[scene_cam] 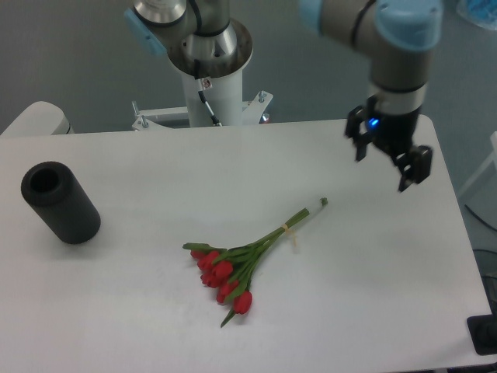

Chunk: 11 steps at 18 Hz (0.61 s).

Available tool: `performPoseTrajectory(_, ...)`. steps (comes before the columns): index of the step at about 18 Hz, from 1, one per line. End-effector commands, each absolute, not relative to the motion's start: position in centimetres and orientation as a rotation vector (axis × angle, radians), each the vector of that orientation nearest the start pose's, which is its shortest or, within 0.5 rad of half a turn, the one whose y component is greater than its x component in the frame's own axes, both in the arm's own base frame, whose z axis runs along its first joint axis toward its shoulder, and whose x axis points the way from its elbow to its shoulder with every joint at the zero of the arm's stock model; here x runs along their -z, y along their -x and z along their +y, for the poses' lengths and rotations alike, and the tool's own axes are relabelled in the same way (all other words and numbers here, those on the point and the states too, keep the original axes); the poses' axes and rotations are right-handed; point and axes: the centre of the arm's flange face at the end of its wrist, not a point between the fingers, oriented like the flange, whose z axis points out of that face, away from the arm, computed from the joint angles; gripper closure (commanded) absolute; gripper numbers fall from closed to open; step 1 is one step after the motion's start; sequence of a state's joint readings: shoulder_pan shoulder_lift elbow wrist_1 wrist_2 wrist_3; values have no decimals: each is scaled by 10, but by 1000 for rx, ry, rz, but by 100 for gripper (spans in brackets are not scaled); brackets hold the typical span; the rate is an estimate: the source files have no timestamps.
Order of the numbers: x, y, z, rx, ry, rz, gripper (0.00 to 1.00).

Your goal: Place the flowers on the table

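Jaws wide apart, empty, gripper (pixel 388 161) above worktop (pixel 388 272); one bunch of flowers (pixel 242 260) lying flat, one black cylinder (pixel 60 202).

Red-and-green flowers (pixel 233 264); white table (pixel 373 295); black cylinder (pixel 60 203).

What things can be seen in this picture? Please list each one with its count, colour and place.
bunch of red tulip buds with green leaves and tied green stems: one, red and green, lying flat on the table, centre front
black cylinder with a hollow end: one, black, standing on the table at the left side
large white smooth tabletop: one, white, fills most of the view
white pedestal base: one, white, behind the table's far edge
gripper: one, black, above the table's right rear part, fingers apart, holding nothing
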<state>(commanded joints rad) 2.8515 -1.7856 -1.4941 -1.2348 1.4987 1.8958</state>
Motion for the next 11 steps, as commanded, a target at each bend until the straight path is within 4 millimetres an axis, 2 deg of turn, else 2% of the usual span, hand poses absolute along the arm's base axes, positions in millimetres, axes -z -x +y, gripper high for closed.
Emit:
performPoseTrajectory(5, -444, 538, 290, -304, 2899, 1004, 0)
performPoseTrajectory(11, -443, 533, 297, -301, 2888, 1018, 0)
